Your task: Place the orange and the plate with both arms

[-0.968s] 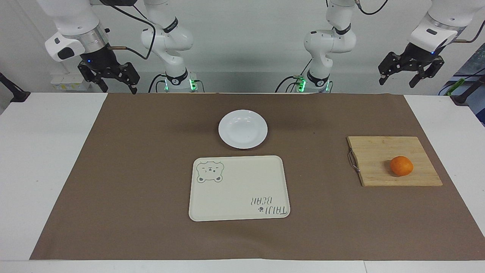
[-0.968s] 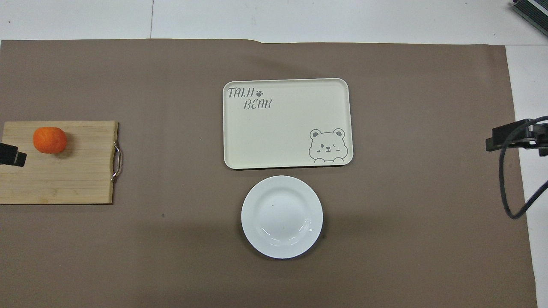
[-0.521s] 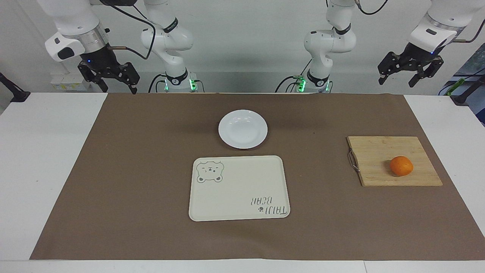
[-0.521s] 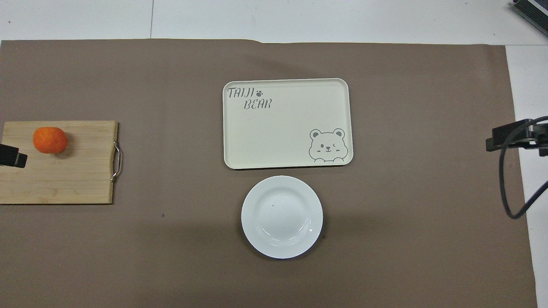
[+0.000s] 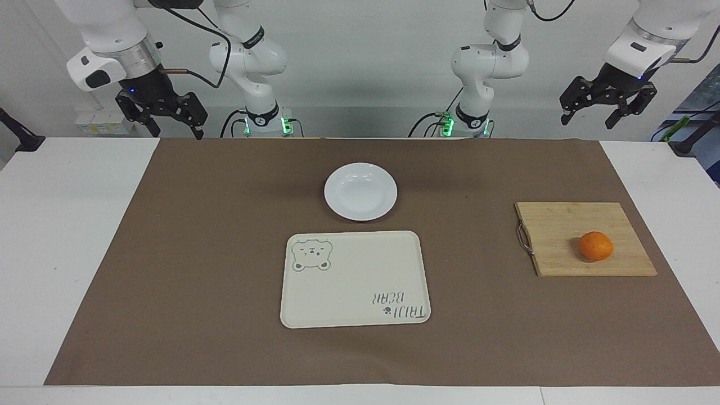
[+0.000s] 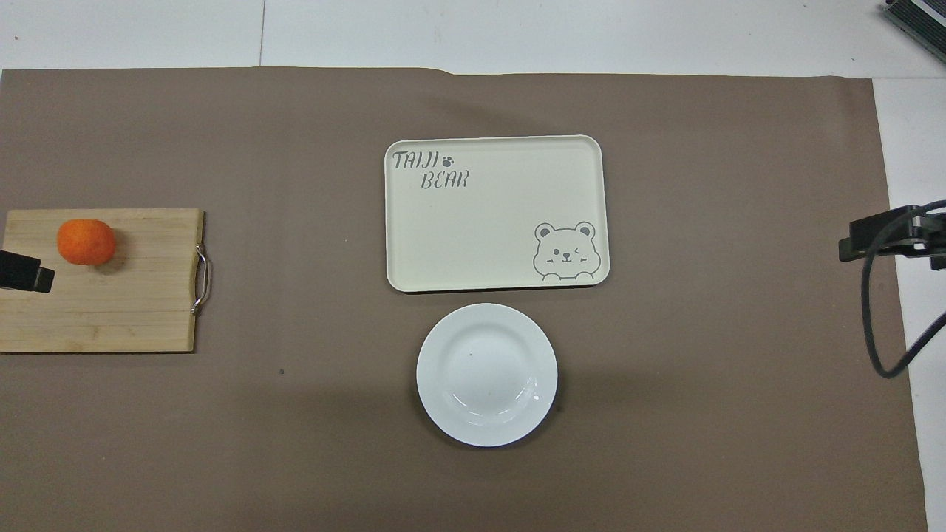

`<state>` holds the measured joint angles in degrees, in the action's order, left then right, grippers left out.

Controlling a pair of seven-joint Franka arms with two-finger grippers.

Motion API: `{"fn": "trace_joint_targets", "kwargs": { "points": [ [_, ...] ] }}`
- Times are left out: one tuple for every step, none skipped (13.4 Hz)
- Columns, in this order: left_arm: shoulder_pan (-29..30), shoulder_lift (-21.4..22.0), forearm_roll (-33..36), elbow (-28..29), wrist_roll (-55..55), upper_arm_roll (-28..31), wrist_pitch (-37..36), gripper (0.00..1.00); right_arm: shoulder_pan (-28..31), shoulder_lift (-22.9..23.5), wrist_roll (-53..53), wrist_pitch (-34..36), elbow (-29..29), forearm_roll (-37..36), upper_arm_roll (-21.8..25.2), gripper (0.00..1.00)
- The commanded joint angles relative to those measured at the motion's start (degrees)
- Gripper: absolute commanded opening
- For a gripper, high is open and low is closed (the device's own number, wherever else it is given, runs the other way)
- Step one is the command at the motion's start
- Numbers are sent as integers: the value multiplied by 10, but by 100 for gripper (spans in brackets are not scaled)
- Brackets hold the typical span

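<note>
The orange (image 5: 596, 246) lies on a wooden cutting board (image 5: 562, 225) toward the left arm's end of the table; it also shows in the overhead view (image 6: 86, 241). The white plate (image 5: 360, 191) sits empty on the brown mat at mid-table, nearer to the robots than the cream bear tray (image 5: 354, 278). The plate also shows in the overhead view (image 6: 486, 374). My left gripper (image 5: 588, 121) hangs open and empty high over the table's edge, above the board's end. My right gripper (image 5: 175, 132) hangs open and empty high over the right arm's end of the mat.
The cream tray (image 6: 488, 222) with the bear print is empty and lies just farther from the robots than the plate. The cutting board (image 6: 111, 310) has a metal handle on its side toward the tray. A brown mat (image 5: 197, 253) covers most of the table.
My left gripper has drifted slightly upward and a little toward the board. The right arm, orange and plate have not moved.
</note>
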<state>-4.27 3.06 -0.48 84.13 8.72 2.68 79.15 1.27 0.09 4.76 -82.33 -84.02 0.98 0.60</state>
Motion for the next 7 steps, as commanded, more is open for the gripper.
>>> {"fn": "trace_joint_targets", "kwargs": {
  "points": [
    [-6, 18, -1, 23, 1, 6, 16, 100, 8, -12, 8, 3, -13, 11, -3, 100],
    [-3, 18, -14, 23, 2, 7, 25, 100, 8, -12, 8, 3, -13, 11, -3, 100],
    [-2, 17, -25, 24, 2, 11, 45, 100, 8, -12, 8, 3, -13, 11, -3, 100],
    [-1, 15, -24, 23, 2, 11, 51, 100, 8, -12, 8, 3, -13, 11, -3, 100],
    [0, 15, -24, 24, 3, 11, 56, 100, 8, -12, 8, 3, -13, 11, -3, 100],
    [1, 12, -24, 24, 5, 12, 66, 100, 8, -12, 8, 3, -13, 11, -3, 100],
    [1, 8, -25, 25, 10, 12, 78, 100, 8, -12, 8, 3, -13, 11, -3, 100]
  ]
}}
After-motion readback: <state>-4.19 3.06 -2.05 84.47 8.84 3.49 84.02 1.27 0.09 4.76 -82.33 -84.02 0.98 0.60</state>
